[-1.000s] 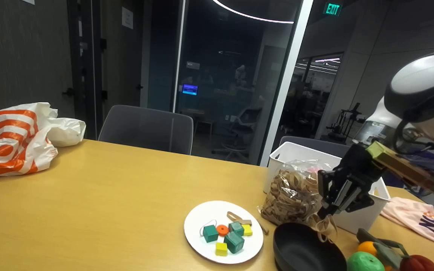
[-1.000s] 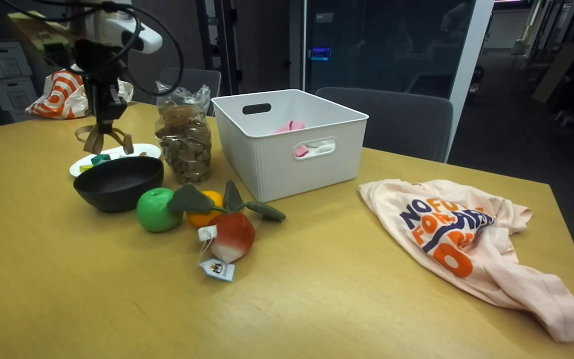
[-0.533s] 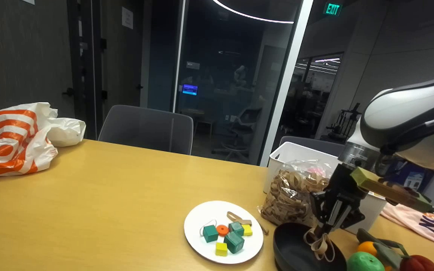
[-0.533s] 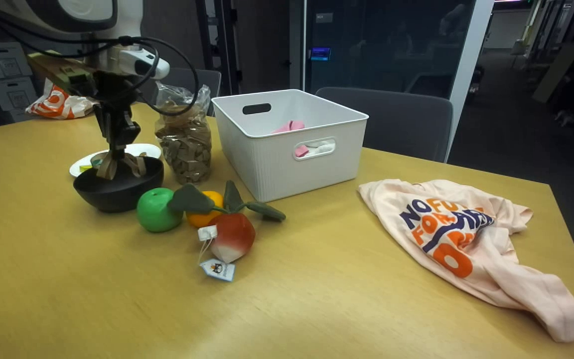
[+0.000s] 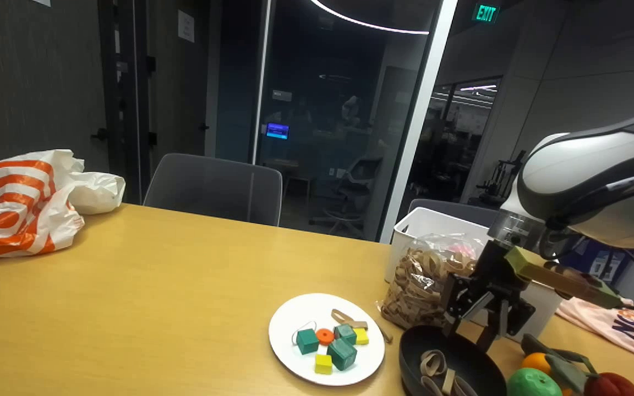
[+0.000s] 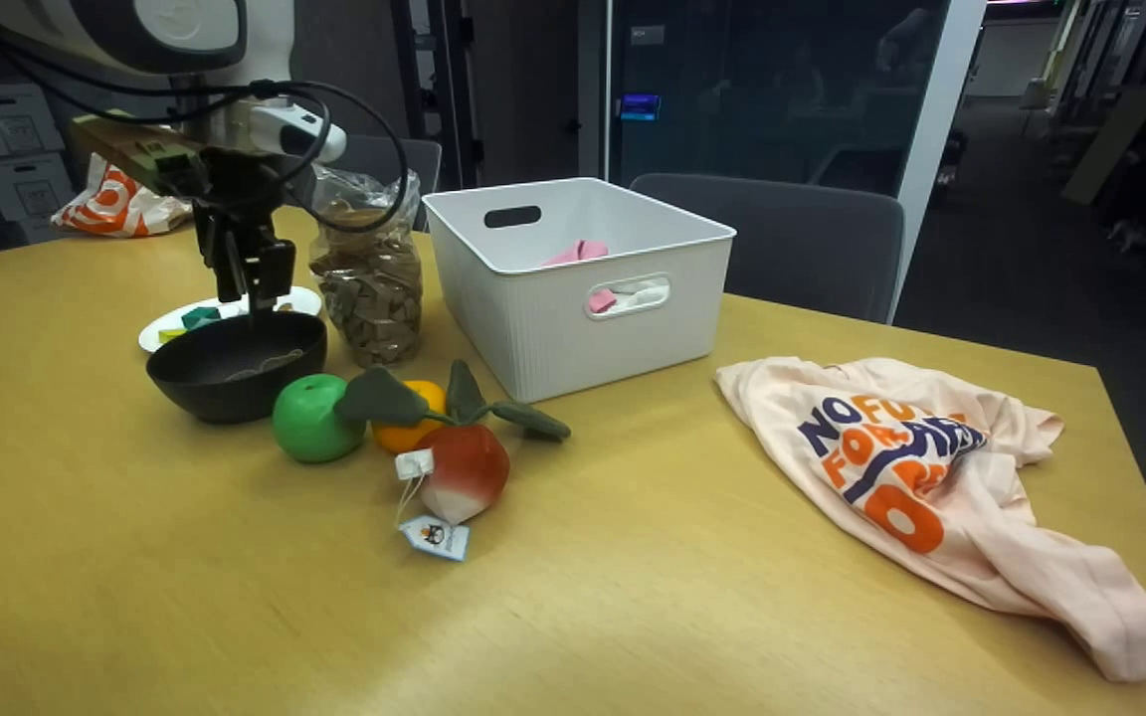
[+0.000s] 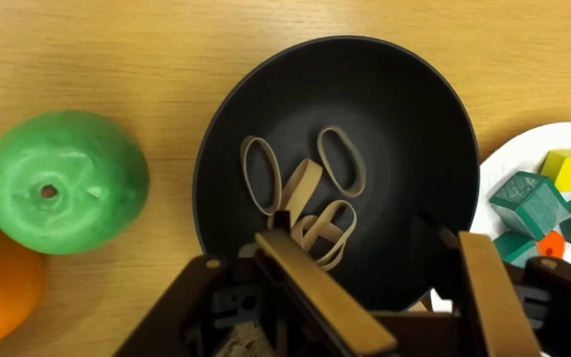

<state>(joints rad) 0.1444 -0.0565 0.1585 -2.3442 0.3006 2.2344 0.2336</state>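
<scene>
My gripper (image 7: 355, 223) stands open over a round black bowl (image 7: 394, 99), its fingers spread apart with nothing between them. Several tan rubber bands (image 7: 303, 186) lie loose in the bottom of the bowl, mostly on the left side in the wrist view. One finger overlaps the bands from the camera's angle; whether it touches them I cannot tell. In an exterior view the fingertips hang at the bowl's far rim (image 5: 424, 341), with the bands (image 5: 449, 379) below. A clear bag of more bands (image 6: 374, 298) stands upright just beside the bowl.
A white plate (image 5: 306, 313) with green and yellow blocks, an orange ring and bands sits beside the bowl. A green apple (image 6: 317, 418), an orange (image 7: 3, 292) and a red turnip (image 6: 464, 467) are close by. A white basket (image 6: 603, 338) and pink cloth (image 6: 901, 467) lie farther along.
The gripper has come down over the bowl and opened. The bands that hung from its fingers have dropped into the bowl.
</scene>
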